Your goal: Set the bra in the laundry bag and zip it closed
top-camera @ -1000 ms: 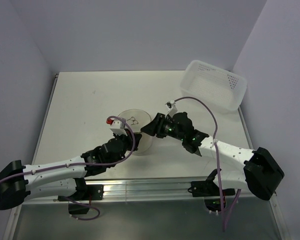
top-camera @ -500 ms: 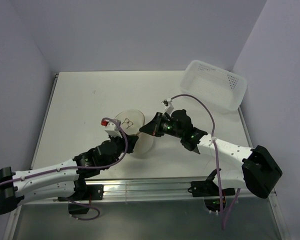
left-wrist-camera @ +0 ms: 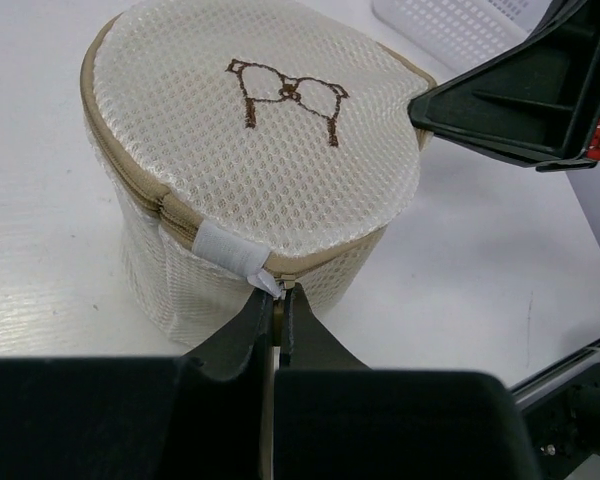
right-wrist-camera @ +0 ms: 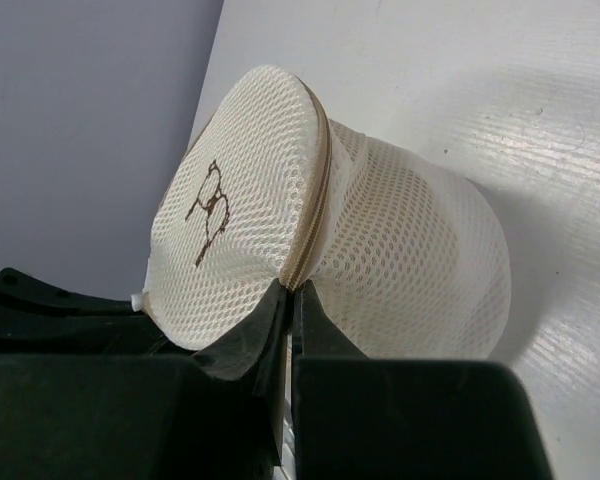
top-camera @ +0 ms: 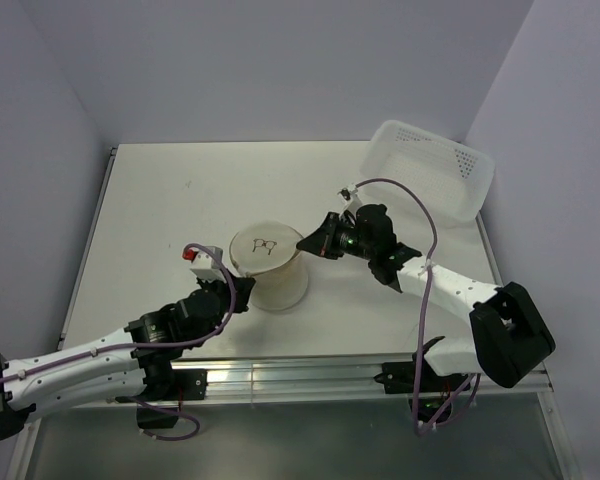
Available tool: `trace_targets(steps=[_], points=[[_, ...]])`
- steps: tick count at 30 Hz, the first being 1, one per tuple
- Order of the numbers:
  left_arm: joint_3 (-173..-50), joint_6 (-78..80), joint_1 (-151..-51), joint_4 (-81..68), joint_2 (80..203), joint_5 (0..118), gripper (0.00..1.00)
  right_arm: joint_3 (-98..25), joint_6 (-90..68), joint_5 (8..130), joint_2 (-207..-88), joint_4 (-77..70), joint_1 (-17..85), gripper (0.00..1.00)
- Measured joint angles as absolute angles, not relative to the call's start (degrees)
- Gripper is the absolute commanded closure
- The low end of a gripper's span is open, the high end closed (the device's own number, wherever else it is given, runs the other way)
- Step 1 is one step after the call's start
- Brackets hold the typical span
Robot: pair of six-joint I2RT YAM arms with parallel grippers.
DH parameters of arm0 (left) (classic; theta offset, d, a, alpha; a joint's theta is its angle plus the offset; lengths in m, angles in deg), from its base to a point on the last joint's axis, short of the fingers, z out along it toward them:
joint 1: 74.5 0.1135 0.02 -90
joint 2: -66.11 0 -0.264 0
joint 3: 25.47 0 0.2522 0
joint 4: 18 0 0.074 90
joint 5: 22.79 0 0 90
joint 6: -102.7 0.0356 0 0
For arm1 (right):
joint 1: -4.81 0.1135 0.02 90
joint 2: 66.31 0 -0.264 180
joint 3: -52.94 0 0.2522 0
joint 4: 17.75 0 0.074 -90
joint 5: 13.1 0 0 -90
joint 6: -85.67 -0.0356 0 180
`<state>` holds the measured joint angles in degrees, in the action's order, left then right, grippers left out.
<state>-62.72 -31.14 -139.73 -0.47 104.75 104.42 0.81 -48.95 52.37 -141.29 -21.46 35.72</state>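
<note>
My right claw (right-wrist-camera: 289, 292) has just snapped together on the laundry bag (top-camera: 270, 270) at its zip seam, while my left claw (left-wrist-camera: 277, 302) stays pinched on the opposite rim. The bag stands near the surface's near edge and looks zipped. The bra is out of sight, presumably inside.

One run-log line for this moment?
object: round cream-white mesh laundry bag, upright, lid on top | left jaws: shut on zip seam | right jaws: shut on lid rim

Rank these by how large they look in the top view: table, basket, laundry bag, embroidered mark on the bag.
Largest to smallest:
1. table
2. basket
3. laundry bag
4. embroidered mark
</note>
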Motion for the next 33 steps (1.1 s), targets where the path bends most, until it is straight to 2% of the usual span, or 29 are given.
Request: trace_targets(steps=[2, 3, 5, 6, 9, 12, 18, 22, 24, 28, 33], points=[[-62.72, -31.14, -139.73, 0.04, 105.05, 104.92, 1.00, 0.57, -48.36, 52.19, -141.34, -21.07, 35.72, 1.00], [-62.72, -31.14, -139.73, 0.21, 105.10, 105.01, 1.00, 0.24, -48.14, 52.11, -141.45, -20.70, 35.72, 0.92], [-62.72, -31.09, -139.73, 0.08, 104.99, 104.88, 1.00, -1.18, -47.69, 51.98, -141.86, -19.08, 35.75, 0.71], [-62.72, -31.05, -139.73, -0.18, 104.94, 104.75, 1.00, -1.92, -47.29, 52.43, -141.91, -18.10, 35.79, 0.49], [-62.72, -31.03, -139.73, -0.88, 105.25, 104.72, 1.00, -2.62, -46.11, 56.67, -140.86, -16.30, 35.79, 0.26], [-62.74, -31.12, -139.73, -4.16, 107.54, 104.13, 1.00, -1.53, -45.52, 61.00, -136.44, -13.44, 36.77, 0.25], [-62.76, -31.49, -139.75, -11.50, 113.23, 101.34, 1.00, 7.10, -49.02, 65.05, -123.26, -14.88, 45.21, 0.27], [-62.80, -31.53, -140.06, -14.06, 116.33, 99.67, 1.00, 8.28, -51.49, 64.87, -126.85, -16.96, 48.62, 0.28], [-62.80, -31.55, -140.34, -14.56, 116.79, 99.22, 1.00, 8.26, -52.12, 64.85, -129.54, -17.57, 49.14, 0.33], [-62.80, -31.55, -140.54, -15.44, 116.85, 98.49, 1.00, 8.09, -52.95, 64.87, -133.03, -18.71, 49.30, 0.36], [-62.80, -31.62, -140.54, -15.74, 116.85, 98.08, 1.00, 6.05, -52.93, 65.09, -133.62, -18.99, 49.30, 0.22]])
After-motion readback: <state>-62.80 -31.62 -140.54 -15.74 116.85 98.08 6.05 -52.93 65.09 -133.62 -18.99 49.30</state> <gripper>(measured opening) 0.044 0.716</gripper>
